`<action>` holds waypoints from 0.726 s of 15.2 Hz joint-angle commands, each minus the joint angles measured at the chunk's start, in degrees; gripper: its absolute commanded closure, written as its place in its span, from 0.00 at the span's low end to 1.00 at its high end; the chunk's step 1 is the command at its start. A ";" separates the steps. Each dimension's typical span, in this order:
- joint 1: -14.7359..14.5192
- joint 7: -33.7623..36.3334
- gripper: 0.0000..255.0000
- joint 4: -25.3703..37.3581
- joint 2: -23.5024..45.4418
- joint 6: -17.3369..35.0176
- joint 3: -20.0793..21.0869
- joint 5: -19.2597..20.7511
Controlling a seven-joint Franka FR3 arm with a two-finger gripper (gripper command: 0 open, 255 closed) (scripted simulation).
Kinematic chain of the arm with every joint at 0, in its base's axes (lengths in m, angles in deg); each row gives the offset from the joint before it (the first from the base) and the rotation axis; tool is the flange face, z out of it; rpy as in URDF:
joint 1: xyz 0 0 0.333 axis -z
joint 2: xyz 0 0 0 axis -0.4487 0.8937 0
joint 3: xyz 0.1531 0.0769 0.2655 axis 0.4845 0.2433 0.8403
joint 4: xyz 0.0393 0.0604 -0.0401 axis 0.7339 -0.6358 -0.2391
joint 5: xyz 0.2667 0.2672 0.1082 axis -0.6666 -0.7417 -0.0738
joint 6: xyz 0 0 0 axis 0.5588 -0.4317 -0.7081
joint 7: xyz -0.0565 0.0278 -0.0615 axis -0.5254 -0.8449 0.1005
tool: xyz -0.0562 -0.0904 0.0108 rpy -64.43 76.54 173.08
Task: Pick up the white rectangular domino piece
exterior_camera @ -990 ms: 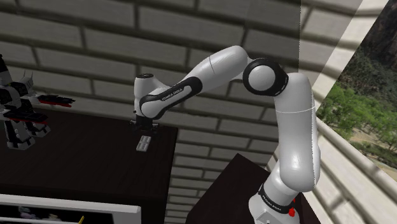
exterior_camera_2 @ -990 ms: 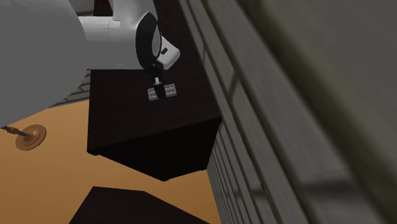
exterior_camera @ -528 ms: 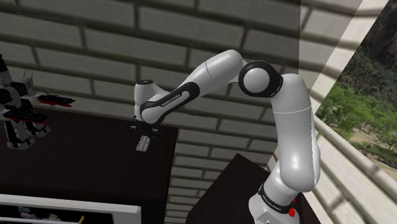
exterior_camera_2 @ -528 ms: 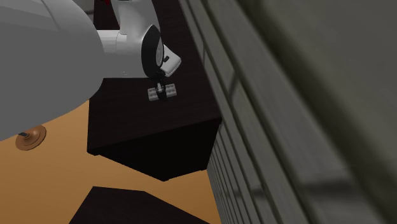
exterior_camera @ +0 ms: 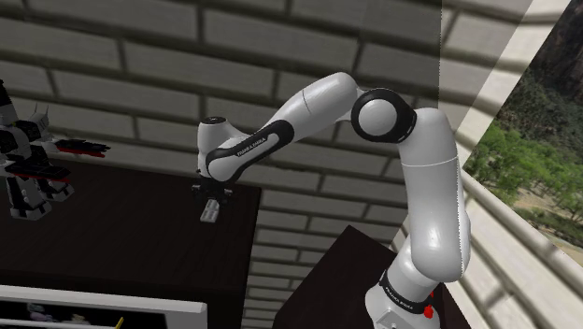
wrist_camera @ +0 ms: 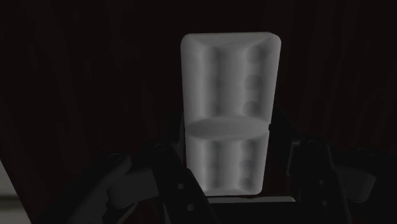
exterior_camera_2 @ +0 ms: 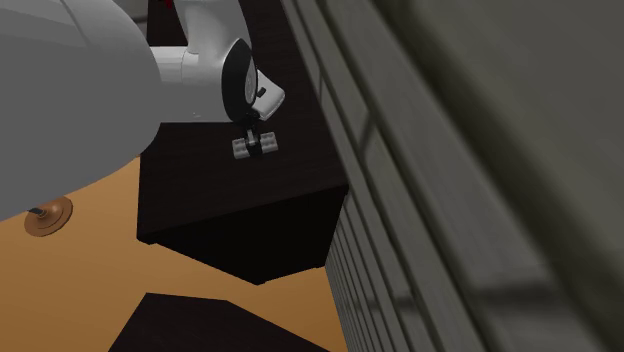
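The pale grey-white rectangular domino (wrist_camera: 230,95) lies on the dark table (exterior_camera: 112,234), close to the table's right edge in the shoulder view. My black gripper (wrist_camera: 229,168) has come straight down on it and is shut on it, one finger against each long side of its nearer half. The shoulder view shows the domino (exterior_camera: 209,211) just under the gripper (exterior_camera: 213,194). In the second exterior view the domino (exterior_camera_2: 256,148) sticks out on both sides of the gripper (exterior_camera_2: 254,142). I cannot tell whether the domino has left the table top.
A black, white and red toy robot (exterior_camera: 28,168) stands at the table's far left in the shoulder view. A white object (exterior_camera: 93,308) lies along the bottom left. A brick wall runs behind the table. A round brown thing (exterior_camera_2: 45,218) lies on the orange floor.
The fingers have gone from wide apart to shut on the domino's sides. The hand sank slightly towards the table. The domino has stayed where it was.
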 commanded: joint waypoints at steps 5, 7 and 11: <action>0.24 -0.37 1.00 0.50 -1.44 -2.03 0.49 -0.68; 0.40 -0.59 1.00 0.68 -2.39 -3.14 0.73 -1.04; 0.70 -1.02 1.00 1.20 -4.21 -5.41 1.17 -1.73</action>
